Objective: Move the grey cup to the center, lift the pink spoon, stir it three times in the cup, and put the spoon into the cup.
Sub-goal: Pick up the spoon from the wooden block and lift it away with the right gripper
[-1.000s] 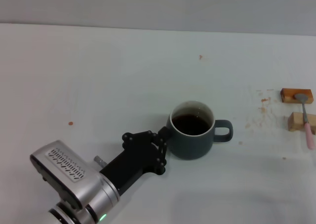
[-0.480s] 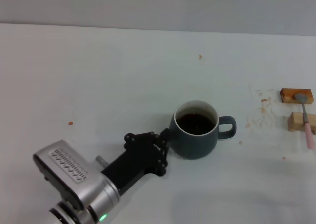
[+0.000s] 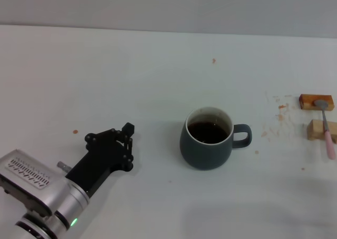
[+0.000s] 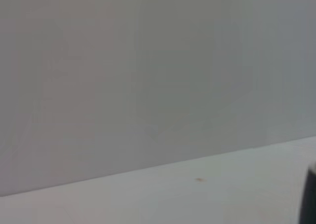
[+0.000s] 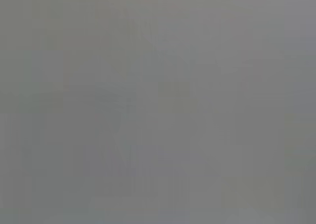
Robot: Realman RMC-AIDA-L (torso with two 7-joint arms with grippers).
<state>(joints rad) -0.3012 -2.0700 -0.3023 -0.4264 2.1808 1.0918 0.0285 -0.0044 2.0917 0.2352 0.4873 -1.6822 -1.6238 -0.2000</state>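
- head view: our left gripper (image 3: 126, 136) has backed away from the grey cup (image 3: 207, 145), now well apart, fingers narrow and empty; cup placed, spoon step next. the pink spoon (image 3: 327, 127) rests across two wooden blocks (image 3: 316, 101) at far right.
- left wrist view: bare table (image 4: 163, 194), perhaps the cup's edge.
- right wrist view: only grey; our right gripper is unseen.

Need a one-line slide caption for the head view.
Left gripper apart from the squat blue-grey ceramic mug of dark liquid; pink-handled metal spoon rests across two wooden blocks.
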